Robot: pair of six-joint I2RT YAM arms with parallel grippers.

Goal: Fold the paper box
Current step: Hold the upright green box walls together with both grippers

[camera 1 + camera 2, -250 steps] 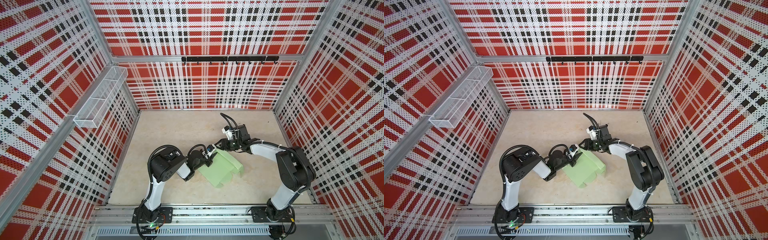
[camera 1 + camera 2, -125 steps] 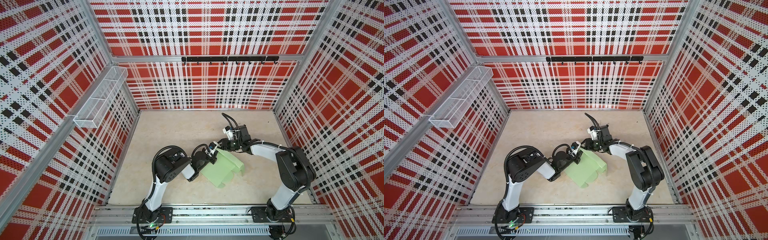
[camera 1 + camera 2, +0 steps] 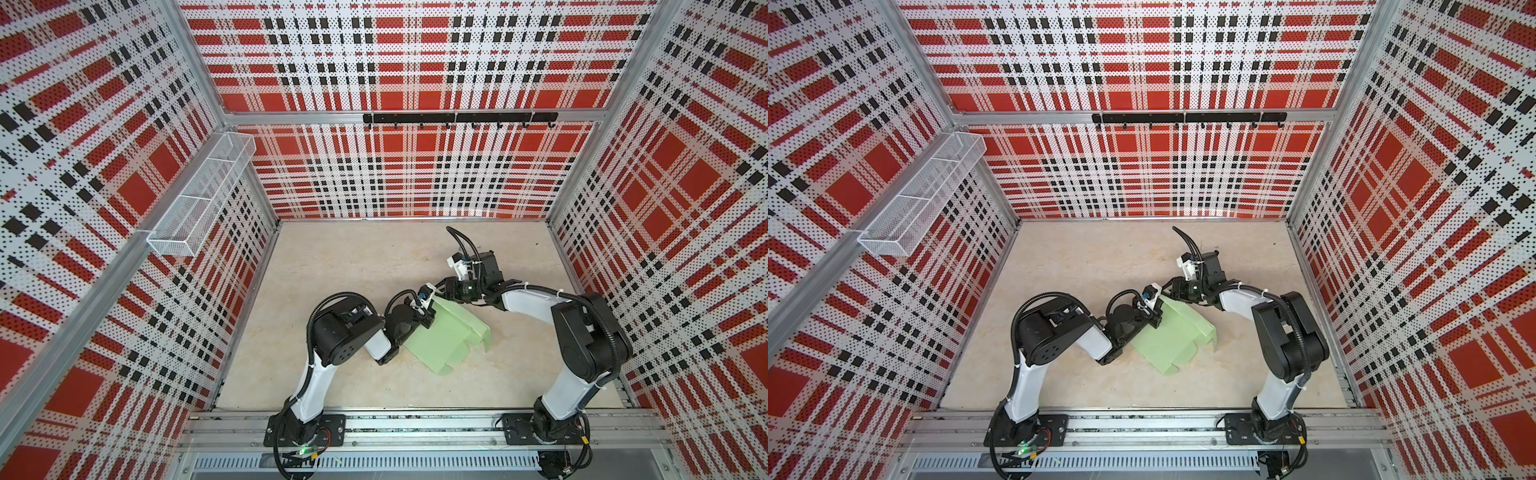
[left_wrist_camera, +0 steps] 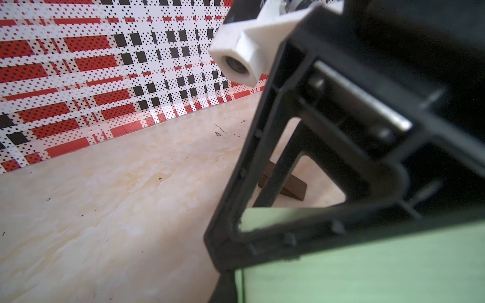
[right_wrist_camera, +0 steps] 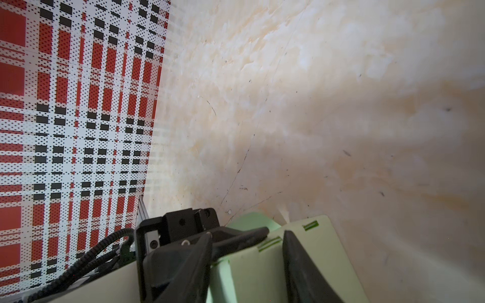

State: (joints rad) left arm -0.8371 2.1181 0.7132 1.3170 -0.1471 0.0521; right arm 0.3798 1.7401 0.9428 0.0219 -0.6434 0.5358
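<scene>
The paper box is a pale green, partly folded sheet on the floor between both arms, with one side bent down at the right. My left gripper is shut on the sheet's far left edge; in the left wrist view the thin green edge runs into my left gripper. My right gripper reaches in from the right at the box's far corner. In the right wrist view my right gripper is open, its fingers over a slotted green panel.
A small dark brown wedge lies on the floor beyond the right gripper's frame. A white wire basket hangs on the left wall and a black hook rail on the back wall. Plaid walls enclose the beige floor.
My left gripper has closed onto the box's edge and its arm has shifted slightly to the right. The box has slid a little right. The right gripper has narrowed slightly.
</scene>
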